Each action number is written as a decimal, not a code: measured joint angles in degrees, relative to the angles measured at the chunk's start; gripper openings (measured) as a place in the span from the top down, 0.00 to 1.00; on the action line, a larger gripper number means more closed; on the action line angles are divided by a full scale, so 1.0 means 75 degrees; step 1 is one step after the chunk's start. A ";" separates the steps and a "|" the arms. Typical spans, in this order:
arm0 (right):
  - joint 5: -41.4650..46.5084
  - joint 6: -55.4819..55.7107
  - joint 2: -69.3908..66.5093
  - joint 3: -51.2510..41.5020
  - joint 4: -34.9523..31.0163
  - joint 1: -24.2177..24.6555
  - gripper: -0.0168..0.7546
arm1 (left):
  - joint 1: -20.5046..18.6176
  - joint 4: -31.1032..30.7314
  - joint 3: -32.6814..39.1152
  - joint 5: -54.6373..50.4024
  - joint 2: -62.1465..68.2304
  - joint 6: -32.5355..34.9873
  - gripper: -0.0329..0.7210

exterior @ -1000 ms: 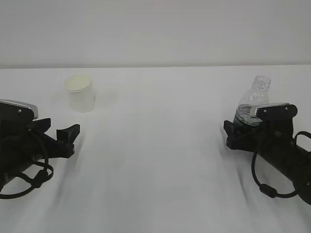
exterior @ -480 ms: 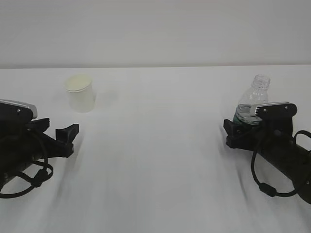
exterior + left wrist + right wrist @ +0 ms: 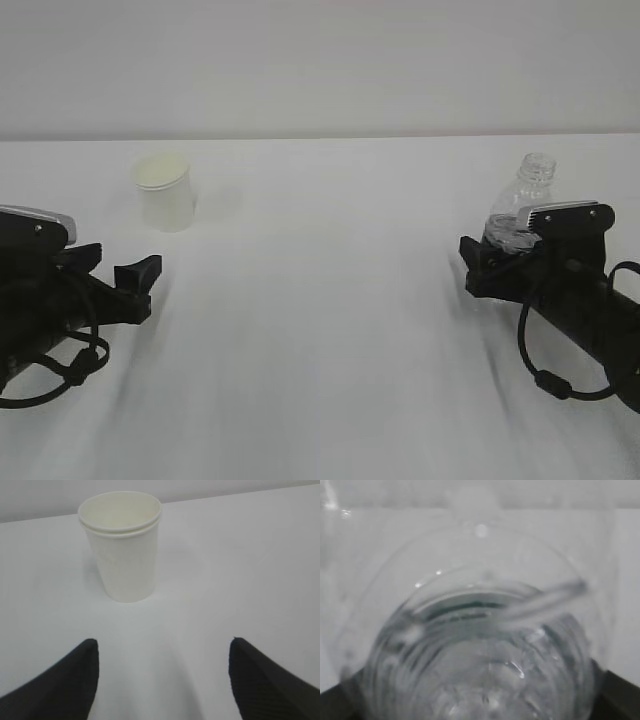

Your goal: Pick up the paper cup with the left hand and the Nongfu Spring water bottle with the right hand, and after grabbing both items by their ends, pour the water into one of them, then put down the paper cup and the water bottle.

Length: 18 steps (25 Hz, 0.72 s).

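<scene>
- The paper cup (image 3: 121, 545) is stood upright, mouth up, at the far left of the white surface (image 3: 320, 330), so it can be taken from the side and filled later.
- The left hand (image 3: 162, 677) is held low and level on the near left, spread wide with nothing in it, lined up on the cup but well short of it.
- The Nongfu Spring water bottle (image 3: 522, 208) is stood upright and capless on the right, neck free above the arm.
- The right hand (image 3: 500, 262) is laid low and nearly flat, pushed right up to the bottle's lower body; it's held wide too, and whether the bottle is actually touched can't be told, since the wrist view is filled with blurred plastic.
</scene>
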State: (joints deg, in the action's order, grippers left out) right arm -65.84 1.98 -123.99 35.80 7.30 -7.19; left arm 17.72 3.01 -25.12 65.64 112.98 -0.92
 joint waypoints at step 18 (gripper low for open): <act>0.0045 0.0000 0.0081 -0.0040 0.0124 0.0000 0.33 | 0.0000 0.0216 0.0000 0.0000 0.0004 0.0306 0.18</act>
State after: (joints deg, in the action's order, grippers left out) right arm -65.50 1.98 -123.38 35.50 8.23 -7.19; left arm 17.72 4.63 -25.12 65.64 113.01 1.37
